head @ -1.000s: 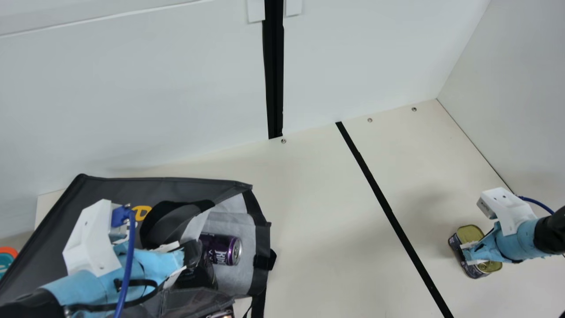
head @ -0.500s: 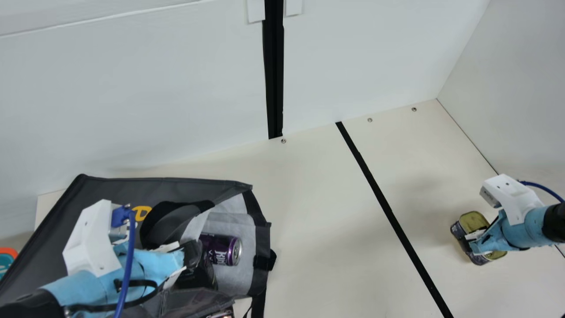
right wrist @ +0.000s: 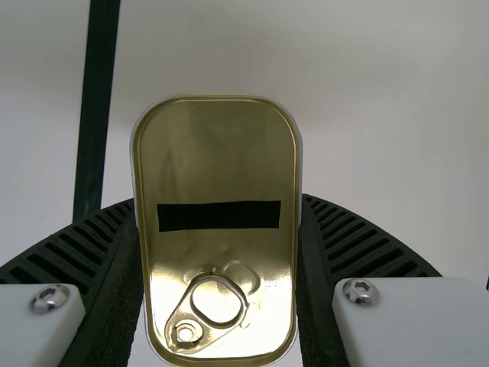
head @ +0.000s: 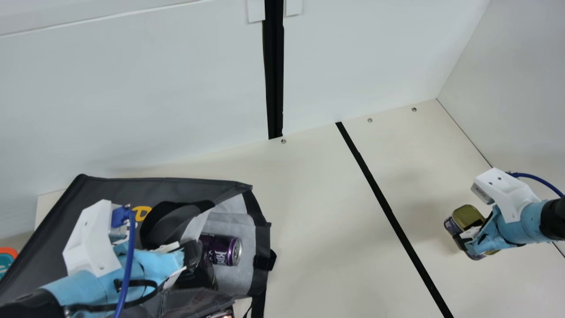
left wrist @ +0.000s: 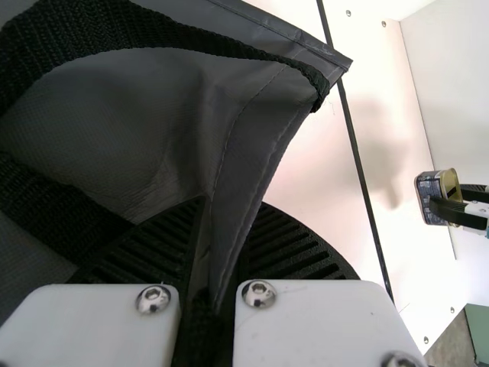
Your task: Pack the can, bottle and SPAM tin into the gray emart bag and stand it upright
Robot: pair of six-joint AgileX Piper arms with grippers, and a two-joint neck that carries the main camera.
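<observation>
"SPAM tin (right wrist: 218, 168): where is it?"

"Above the tabletop (head: 318, 212), well apart from the gray bag (head: 185, 187). The right end effector (right wrist: 220, 200) is closed on its sides; the left end effector (left wrist: 231, 205) pinches the bag itself."

"What could go wrong?"

"A weak grip could let the tin slip. The handle (head: 174, 223), bunched near the opening, might snag it, and the can (head: 220, 249) lies partly in the way."

Pale blue wrapping (head: 79, 288), white brackets (head: 90, 240), blue cables (head: 130, 247)
</observation>
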